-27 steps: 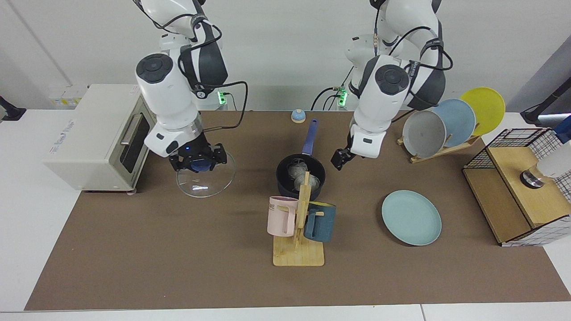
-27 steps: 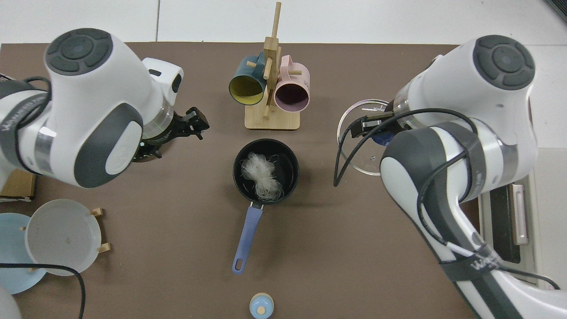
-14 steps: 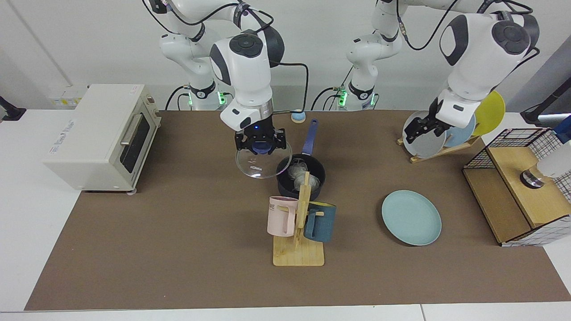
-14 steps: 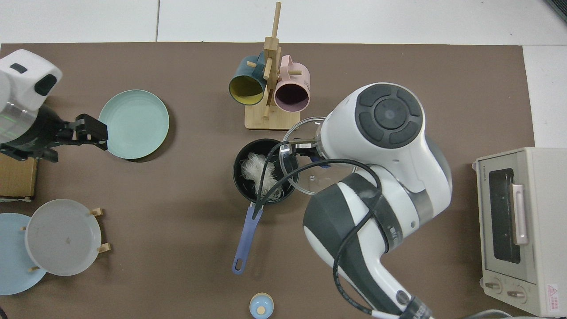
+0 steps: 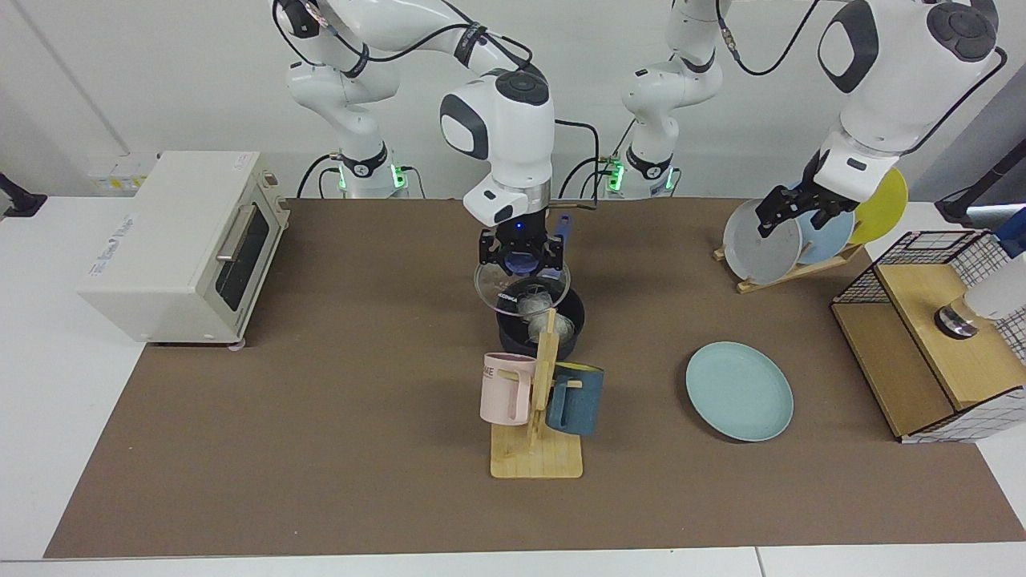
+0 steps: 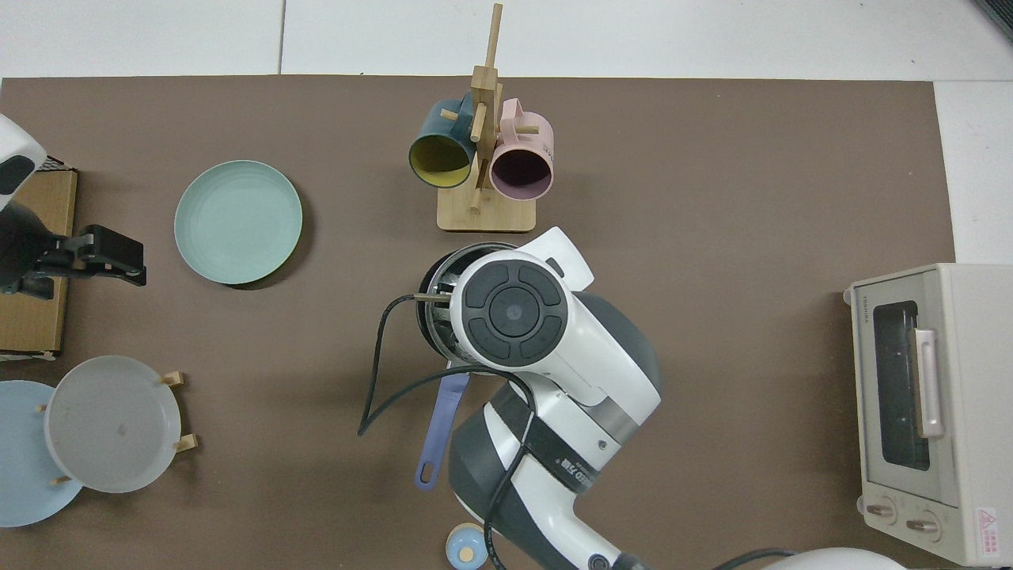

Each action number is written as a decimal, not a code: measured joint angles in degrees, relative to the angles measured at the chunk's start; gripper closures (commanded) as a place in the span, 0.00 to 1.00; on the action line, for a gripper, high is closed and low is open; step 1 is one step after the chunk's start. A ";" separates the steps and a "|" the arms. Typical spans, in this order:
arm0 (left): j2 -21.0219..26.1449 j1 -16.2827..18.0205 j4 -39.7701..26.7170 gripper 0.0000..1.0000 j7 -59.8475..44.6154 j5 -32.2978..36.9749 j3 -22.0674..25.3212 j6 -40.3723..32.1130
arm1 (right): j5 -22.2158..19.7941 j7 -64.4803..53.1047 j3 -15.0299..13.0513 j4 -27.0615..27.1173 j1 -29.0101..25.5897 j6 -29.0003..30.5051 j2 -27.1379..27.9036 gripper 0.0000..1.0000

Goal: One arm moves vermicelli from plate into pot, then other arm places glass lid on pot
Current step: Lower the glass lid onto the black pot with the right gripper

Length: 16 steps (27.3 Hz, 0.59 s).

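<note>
Brown surface (image 5: 321,449), white wall behind. Right gripper (image 5: 520,255) clamped on the one glass lid (image 5: 521,288) above the pot (image 5: 541,324); vermicelli (image 5: 533,308) seemingly inside. One teal plate (image 5: 739,390), two mugs (image 5: 506,388). Left gripper (image 5: 797,210) waits by three racked plates (image 5: 761,240), fingers apart.

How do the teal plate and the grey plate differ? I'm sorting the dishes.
The teal plate lies flat on the mat; the grey plate stands tilted on edge in a wooden rack. The teal one sits alone; the grey one has other plates behind. Both are round and empty.
</note>
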 measured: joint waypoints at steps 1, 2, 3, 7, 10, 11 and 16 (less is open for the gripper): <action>0.00 -0.02 -0.08 0.00 0.04 0.00 -0.20 0.12 | -0.09 0.68 0.05 0.01 0.22 0.54 0.42 1.00; 0.00 -0.03 -0.14 0.00 0.04 0.00 -0.33 0.34 | -0.26 1.39 0.05 0.01 0.44 1.02 0.78 1.00; 0.00 -0.03 -0.20 0.00 0.04 -0.02 -0.42 0.72 | -0.64 2.05 0.07 0.00 0.65 1.48 1.17 1.00; -0.07 0.04 -1.04 0.00 -0.07 -2.01 -0.32 2.72 | -2.55 3.84 0.11 0.01 1.09 2.48 3.12 1.00; -0.45 0.10 -3.08 0.00 -0.09 -3.28 -0.16 5.69 | -2.86 3.92 0.01 0.51 1.08 3.16 5.27 1.00; -0.66 0.11 -3.95 0.00 -0.09 -3.45 -0.13 6.94 | -2.98 3.92 -0.02 0.88 1.08 3.44 6.16 1.00; -1.61 0.13 -6.48 0.00 -0.08 -3.68 -0.03 9.65 | -3.45 3.92 -0.01 3.01 1.08 3.63 9.32 1.00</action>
